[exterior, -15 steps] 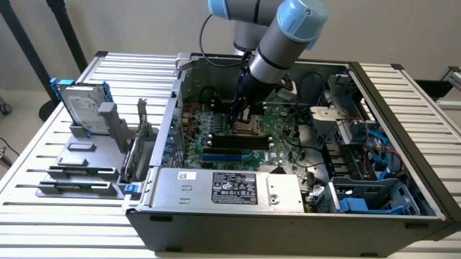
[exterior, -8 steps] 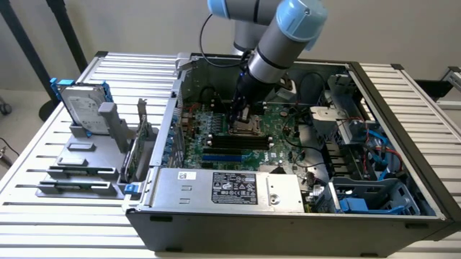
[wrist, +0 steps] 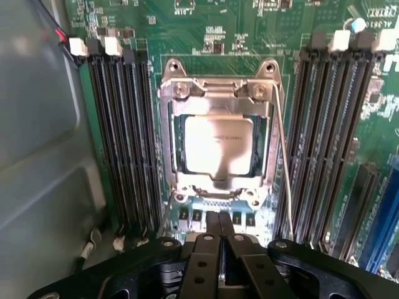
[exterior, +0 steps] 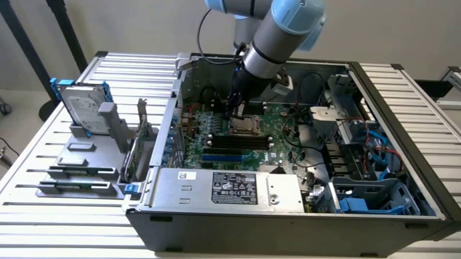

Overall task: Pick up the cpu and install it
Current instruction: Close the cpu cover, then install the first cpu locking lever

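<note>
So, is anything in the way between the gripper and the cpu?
Nothing visible. The cpu lies inside the socket's metal frame with its silvery top bare, and the gripper hangs over the board just beside it.

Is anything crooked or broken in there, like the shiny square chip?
No, nothing stands out. The cpu lies flat and straight inside the socket frame, with its edges lined up with the frame's opening. The gripper hangs close above the socket, and I cannot see it touching anything.
</note>
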Action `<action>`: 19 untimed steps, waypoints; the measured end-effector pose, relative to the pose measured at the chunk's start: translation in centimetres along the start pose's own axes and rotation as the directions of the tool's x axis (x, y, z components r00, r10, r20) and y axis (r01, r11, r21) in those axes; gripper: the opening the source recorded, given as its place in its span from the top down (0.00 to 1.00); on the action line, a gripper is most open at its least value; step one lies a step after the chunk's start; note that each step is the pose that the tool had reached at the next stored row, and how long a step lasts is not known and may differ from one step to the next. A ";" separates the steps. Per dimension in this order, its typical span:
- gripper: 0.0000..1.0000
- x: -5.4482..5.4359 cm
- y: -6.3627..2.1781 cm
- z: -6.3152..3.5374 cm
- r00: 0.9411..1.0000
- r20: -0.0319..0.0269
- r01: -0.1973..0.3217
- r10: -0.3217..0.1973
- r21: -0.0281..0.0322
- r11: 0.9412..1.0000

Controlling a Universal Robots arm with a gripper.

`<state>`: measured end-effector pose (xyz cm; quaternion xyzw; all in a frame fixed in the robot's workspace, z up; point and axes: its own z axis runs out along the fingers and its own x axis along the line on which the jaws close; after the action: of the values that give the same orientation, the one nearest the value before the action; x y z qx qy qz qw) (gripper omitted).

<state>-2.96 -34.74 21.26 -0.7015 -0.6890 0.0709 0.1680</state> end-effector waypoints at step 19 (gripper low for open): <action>0.89 -0.2 -0.95 -0.46 1.000 -0.003 0.001 -0.001 0.000 1.000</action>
<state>-3.72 -35.01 21.98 -0.7013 -0.6890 0.0696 0.1693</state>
